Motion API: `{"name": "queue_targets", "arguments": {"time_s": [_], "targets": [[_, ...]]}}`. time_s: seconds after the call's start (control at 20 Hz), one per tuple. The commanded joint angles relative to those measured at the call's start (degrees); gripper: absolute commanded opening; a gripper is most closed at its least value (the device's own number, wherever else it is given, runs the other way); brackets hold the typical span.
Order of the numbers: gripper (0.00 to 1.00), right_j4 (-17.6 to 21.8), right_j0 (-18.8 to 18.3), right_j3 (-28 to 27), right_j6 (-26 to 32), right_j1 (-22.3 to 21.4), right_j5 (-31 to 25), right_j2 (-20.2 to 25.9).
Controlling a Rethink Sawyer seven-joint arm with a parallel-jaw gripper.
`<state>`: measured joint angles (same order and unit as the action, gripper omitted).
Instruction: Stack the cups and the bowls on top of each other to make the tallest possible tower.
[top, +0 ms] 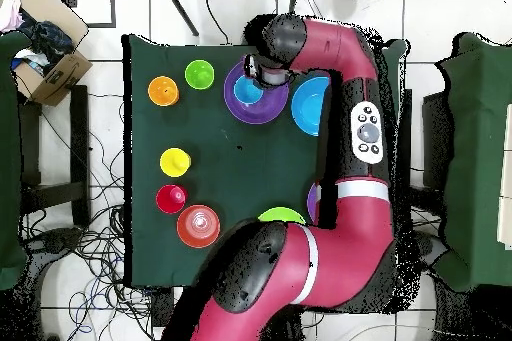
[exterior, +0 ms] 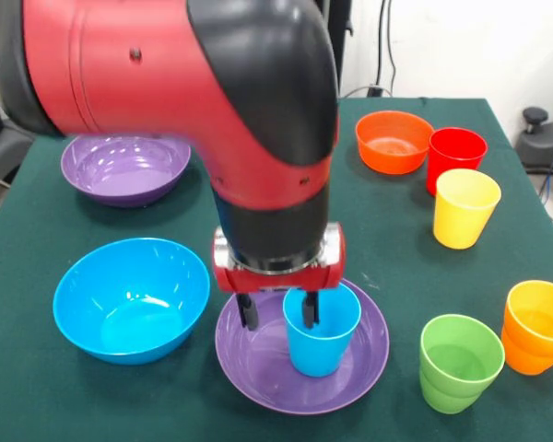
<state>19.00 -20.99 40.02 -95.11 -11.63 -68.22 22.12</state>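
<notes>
Pincer (exterior: pixel 278 316) astride blue cup (exterior: pixel 321 333) rim, five cups

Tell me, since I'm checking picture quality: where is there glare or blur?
Front view: the near part of the arm looks soft, and pale highlights sit on the blue bowl and purple bowl. Overhead view: the cups look flat, with no strong glare.

The bench (exterior: pixel 387 230), covered in dark green cloth, carries a wide shallow purple plastic bowl (exterior: pixel 258 364) at six o'clock, a deep blue plastic bowl (exterior: pixel 129 296) at eight and a second purple bowl (exterior: pixel 124 168) at ten. At one o'clock sits a small orange plastic bowl (exterior: pixel 393 141), with a red plastic tumbler (exterior: pixel 455 157) just beside it and a yellow tumbler (exterior: pixel 464 207) at two. A green tumbler (exterior: pixel 459 362) and an orange tumbler (exterior: pixel 537 326) stand at four o'clock.
</notes>
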Motion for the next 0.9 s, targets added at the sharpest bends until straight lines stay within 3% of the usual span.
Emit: {"name": "queue_targets", "arguments": {"time_s": [0.05,0.45,0.7,0.9], "targets": [[1.0,0.6,1.2,4.4,13.2,-4.4,-9.1,1.6],[1.0,2.2,2.3,-0.6,13.9,-3.9,-14.4,2.4],[1.0,2.9,2.3,-3.8,14.9,-1.9,-11.3,3.8],[1.0,3.1,2.1,-6.2,14.9,-0.4,-13.7,3.7]]}}
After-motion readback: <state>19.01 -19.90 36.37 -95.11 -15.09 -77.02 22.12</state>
